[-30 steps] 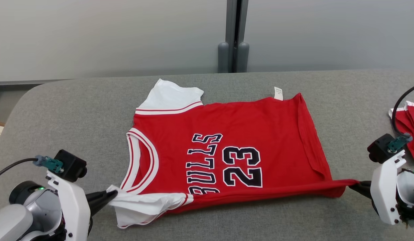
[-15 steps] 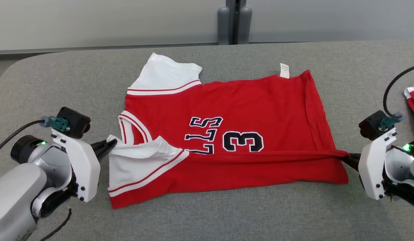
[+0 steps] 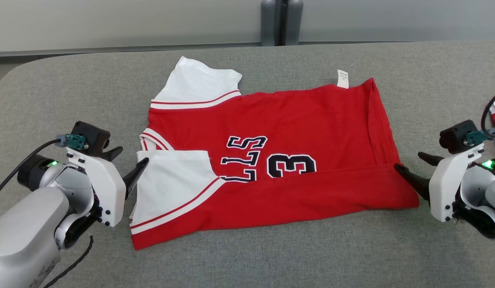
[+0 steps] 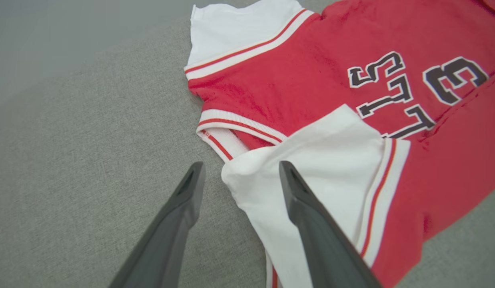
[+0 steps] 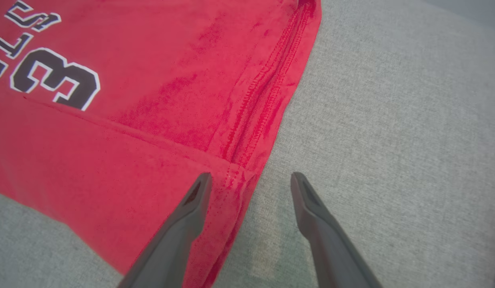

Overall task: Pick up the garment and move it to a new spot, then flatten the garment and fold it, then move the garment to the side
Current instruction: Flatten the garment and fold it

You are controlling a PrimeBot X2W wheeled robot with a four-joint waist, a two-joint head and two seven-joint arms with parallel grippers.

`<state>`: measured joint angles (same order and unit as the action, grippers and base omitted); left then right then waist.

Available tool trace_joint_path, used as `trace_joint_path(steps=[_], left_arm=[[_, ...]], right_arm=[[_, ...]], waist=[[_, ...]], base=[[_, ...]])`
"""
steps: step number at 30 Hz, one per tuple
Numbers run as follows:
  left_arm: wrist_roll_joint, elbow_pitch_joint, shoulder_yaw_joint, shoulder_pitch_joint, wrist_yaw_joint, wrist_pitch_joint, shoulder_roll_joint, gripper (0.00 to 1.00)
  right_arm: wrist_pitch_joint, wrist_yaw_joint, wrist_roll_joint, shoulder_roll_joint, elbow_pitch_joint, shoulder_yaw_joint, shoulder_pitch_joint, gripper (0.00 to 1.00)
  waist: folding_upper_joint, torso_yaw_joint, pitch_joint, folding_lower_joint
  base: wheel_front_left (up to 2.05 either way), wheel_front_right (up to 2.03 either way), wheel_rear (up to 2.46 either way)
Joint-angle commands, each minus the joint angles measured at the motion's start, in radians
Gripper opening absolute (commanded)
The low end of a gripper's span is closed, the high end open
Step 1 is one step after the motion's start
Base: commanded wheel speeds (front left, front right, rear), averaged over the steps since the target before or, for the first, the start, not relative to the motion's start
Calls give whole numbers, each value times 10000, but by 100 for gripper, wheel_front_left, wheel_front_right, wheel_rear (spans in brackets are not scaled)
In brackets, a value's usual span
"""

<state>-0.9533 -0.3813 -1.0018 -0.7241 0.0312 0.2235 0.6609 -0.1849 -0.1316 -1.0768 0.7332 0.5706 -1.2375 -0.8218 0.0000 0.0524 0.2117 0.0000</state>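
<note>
The grey fabric-covered desk [image 3: 271, 260] extends to a pale wall [image 3: 111, 20], with two grey posts [image 3: 281, 20] at 12 o'clock. The red garment [image 3: 295, 124] lies flat at desk centre, its 6 o'clock edge folded over the lettering. The left gripper [image 3: 132, 155] at the garment's 9 o'clock and the right gripper [image 3: 408, 160] at its 3 o'clock have their fingers spread, holding nothing, each straddling the fabric edge.

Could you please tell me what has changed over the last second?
The left gripper and right gripper folded the near edge of the jersey over part of the lettering, then opened and released it. The far white sleeve and label stayed put.
</note>
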Motion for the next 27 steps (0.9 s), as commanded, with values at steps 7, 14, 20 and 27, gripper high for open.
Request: trace_joint_path(steps=[7, 14, 20, 27], left_arm=[[101, -772, 676, 149, -584, -2071, -696, 100], [-523, -732, 2593, 906, -979, -4817, -1489, 100], [1100, 973, 5313, 2425, -1040, -4878, -2585, 100], [3468, 1974, 7283, 4508, -350, -4880, -4205, 100]], right_arm=[[2678, 12, -150, -788, 1050, 922, 281, 100], [4507, 10, 524, -1892, 1719, 3168, 717, 100], [4509, 10, 3122, -2741, -221, 7933, 2692, 100], [4491, 9, 5983, -4696, -2986, 10965, 5821, 100]], waist=[[0, 86, -372, 0], [0, 123, -903, 0], [0, 207, -1220, 0], [0, 179, -1509, 0]], base=[[0, 0, 0], [0, 0, 0], [0, 0, 0], [0, 0, 0]])
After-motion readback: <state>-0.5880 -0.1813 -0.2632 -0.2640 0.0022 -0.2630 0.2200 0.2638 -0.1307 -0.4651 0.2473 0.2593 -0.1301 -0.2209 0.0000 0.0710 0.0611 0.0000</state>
